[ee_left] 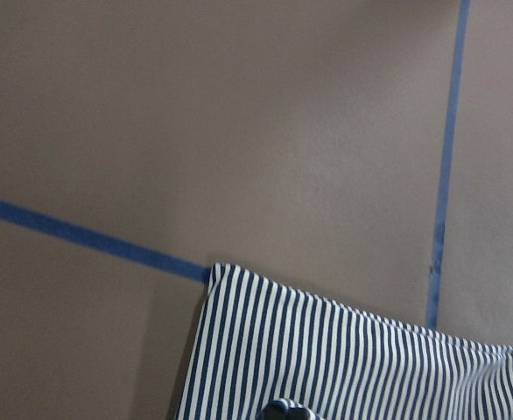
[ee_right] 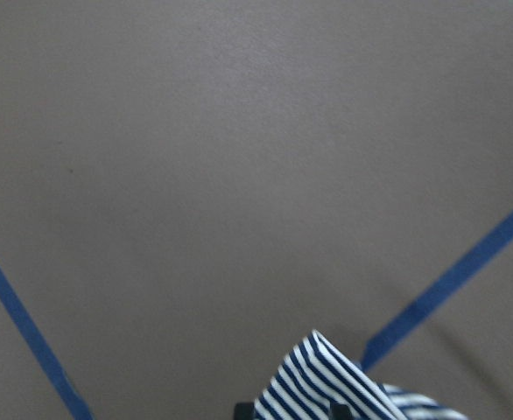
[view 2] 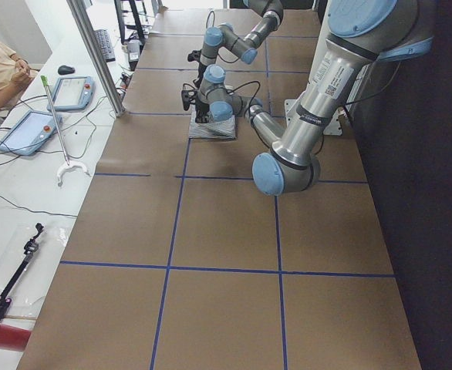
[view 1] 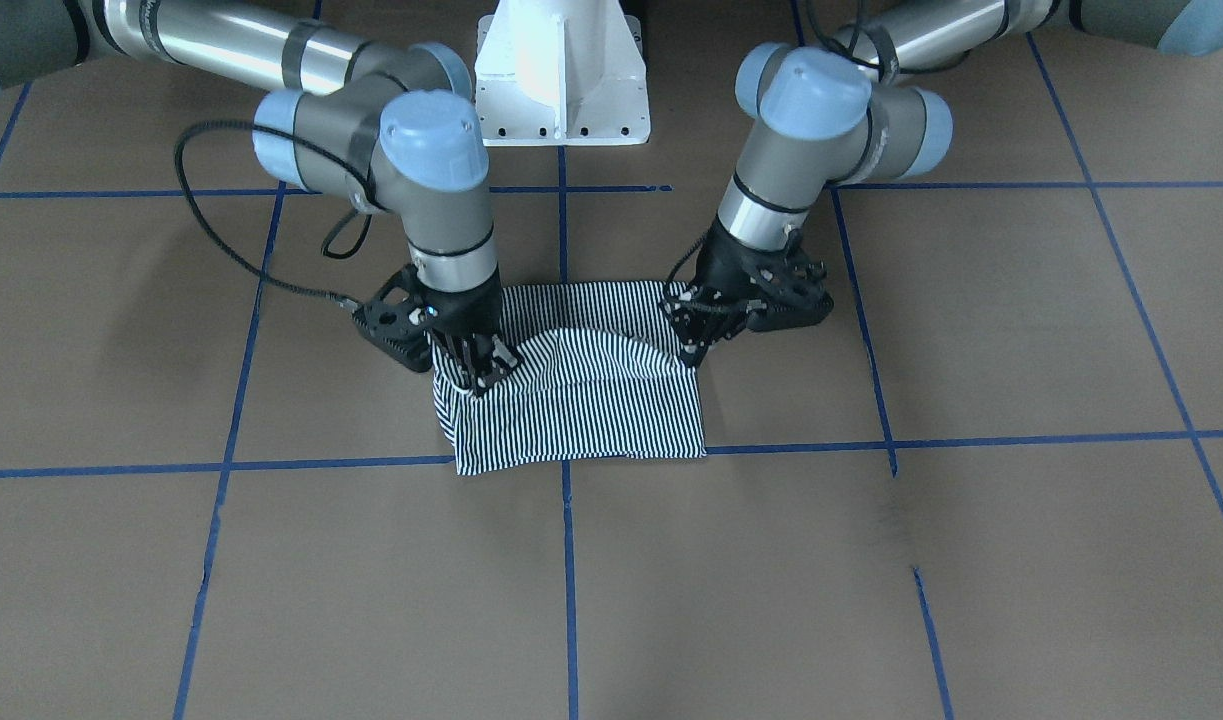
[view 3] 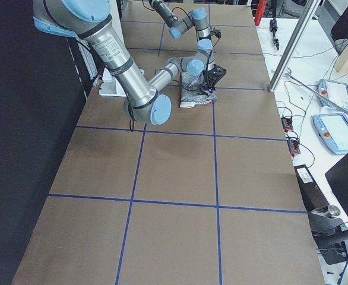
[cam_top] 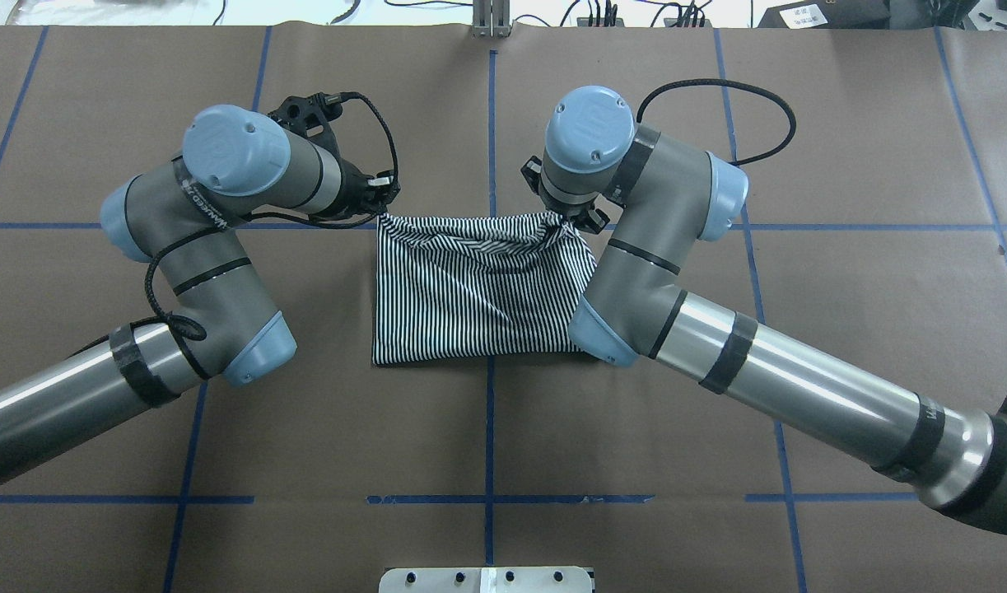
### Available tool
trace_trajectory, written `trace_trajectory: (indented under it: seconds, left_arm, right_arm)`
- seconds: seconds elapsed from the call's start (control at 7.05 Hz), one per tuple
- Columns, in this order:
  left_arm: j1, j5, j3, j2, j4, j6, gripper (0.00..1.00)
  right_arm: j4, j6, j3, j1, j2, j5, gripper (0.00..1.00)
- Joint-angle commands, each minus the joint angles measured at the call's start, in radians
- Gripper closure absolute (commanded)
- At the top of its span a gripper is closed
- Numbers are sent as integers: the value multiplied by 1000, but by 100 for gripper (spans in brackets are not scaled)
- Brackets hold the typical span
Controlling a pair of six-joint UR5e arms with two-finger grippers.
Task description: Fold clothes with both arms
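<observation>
The polo shirt (view 1: 581, 400) lies part-folded on the surface (view 1: 971, 330), directly in front of the pedestal base (view 1: 561, 80), with one edge raised. The right hand (view 1: 479, 378) is clamped on one raised corner; the left hand (view 1: 693, 352) is clamped on the other. Material: light, limp, not fragile; it sags between the two grips. Recommended hold: the outer corners of one edge, pinched through all layers, both corners level to prevent creasing.

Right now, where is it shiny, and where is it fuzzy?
Overhead view: white glare streaks along the right arm silver tube. Front-facing view: soft shadows on the table. Right wrist view: the shirt corner looks slightly blurry.
</observation>
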Motion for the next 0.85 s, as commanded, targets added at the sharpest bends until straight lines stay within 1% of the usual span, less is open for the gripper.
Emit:
trace_trajectory:
  seconds: [0.0, 0.14, 0.28, 0.43, 0.57, 0.71]
  left_arm:
    - [-38, -3, 71, -17, -100, 40, 47]
    - [-40, -6, 25, -6, -92, 37, 47]
    - [-40, -8, -20, 21, -90, 37, 48]
    - [-32, -15, -64, 23, -77, 11, 68]
    - [-3, -67, -74, 8, -52, -54, 100]
    - [38, -89, -69, -38, 1, -55, 100]
  right_arm:
    - [42, -67, -81, 77, 30, 99, 0]
    - [42, -69, -75, 97, 30, 118, 0]
    - [43, -75, -38, 109, -8, 156, 0]
    - [43, -90, 21, 111, -52, 162, 0]
    - [42, -97, 87, 112, -100, 164, 0]
    - [42, -109, 133, 134, -141, 191, 0]
